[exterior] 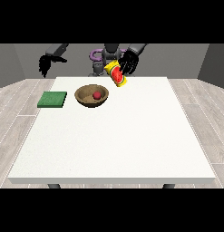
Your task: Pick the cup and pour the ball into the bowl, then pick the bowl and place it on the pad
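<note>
Surface [131,145]: large, white; all things are kept in its far strip, w/ the near and right-hand parts left bare.
Pad [52,99]: green, square, flat; set close to the surface's left edge, toward the far-left corner. Apart from the bowl, a small gap of white seen btwn them.
Bowl [91,96]: brown, wooden look, round, upright; placed just right of the pad, near the far edge, left of centre.
Ball [97,95]: red, small; seen lying inside the bowl, right of its middle.
Cup [117,74]: yellow w/ red print outside; held above the far edge, up and right of the bowl, clear of the surface. Tipped over, mouth turned up-left.
Hand at view's right [129,63]: black; fingers are curled round the cup from behind and above.
Hand at view's left [44,63]: black; raised beyond the far-left corner, off the surface, nothing held. Fingers hang down, relaxed, not closed.
Room: wide clear run of surface is left in front of bowl and pad; nothing is found near the near edge or right edge.
</note>
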`<state>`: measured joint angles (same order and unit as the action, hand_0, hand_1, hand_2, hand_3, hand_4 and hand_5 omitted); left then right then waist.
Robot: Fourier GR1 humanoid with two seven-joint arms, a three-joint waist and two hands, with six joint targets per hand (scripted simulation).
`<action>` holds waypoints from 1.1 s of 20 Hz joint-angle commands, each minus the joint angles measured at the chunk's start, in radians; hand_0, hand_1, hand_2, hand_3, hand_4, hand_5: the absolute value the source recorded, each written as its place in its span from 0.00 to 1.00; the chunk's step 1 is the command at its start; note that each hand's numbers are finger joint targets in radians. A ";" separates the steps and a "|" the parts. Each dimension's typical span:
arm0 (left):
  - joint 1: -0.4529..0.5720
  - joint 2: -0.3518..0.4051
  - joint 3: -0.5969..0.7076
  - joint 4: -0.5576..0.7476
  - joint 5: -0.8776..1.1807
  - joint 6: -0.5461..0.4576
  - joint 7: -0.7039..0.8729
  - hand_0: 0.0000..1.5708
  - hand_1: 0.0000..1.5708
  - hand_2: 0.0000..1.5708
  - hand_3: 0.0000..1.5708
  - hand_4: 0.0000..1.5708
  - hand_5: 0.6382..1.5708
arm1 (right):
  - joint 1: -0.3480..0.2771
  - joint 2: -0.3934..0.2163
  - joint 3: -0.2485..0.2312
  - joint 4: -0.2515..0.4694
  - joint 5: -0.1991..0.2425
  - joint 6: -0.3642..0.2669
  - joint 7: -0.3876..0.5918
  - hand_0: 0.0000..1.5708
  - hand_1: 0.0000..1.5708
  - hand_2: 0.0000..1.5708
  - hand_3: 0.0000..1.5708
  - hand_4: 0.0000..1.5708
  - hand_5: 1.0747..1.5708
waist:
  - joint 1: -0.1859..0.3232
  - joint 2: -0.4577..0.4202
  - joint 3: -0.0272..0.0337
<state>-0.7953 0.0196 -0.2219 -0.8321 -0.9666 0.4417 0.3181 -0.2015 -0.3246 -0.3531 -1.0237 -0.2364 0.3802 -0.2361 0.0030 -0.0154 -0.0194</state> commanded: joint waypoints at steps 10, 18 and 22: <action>0.330 -0.019 0.088 -0.321 0.820 -0.144 -0.522 0.00 0.00 0.00 0.00 0.00 0.99 | -0.140 0.212 0.062 -0.047 0.089 -0.310 0.005 0.00 0.00 0.00 0.00 0.19 1.00 | 0.118 0.161 0.0165; 0.380 0.036 0.156 -0.351 0.846 -0.283 -0.611 0.00 0.00 0.00 0.00 0.00 0.99 | -0.243 0.210 0.020 0.141 0.071 -0.363 -0.112 0.00 0.00 0.00 0.00 0.18 0.99 | 0.144 0.203 0.0198; 0.374 0.086 0.189 -0.413 0.873 -0.346 -0.534 0.00 0.00 0.00 0.00 0.00 0.99 | -0.272 0.181 0.019 0.246 0.073 -0.366 -0.130 0.00 0.00 0.00 0.00 0.16 0.99 | 0.139 0.168 0.0199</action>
<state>-0.4284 0.0726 -0.0534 -1.1971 -0.1124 0.1437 -0.2403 -0.4271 -0.1126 -0.3158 -0.8728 -0.1549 0.0191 -0.3362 0.1358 0.1569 -0.0002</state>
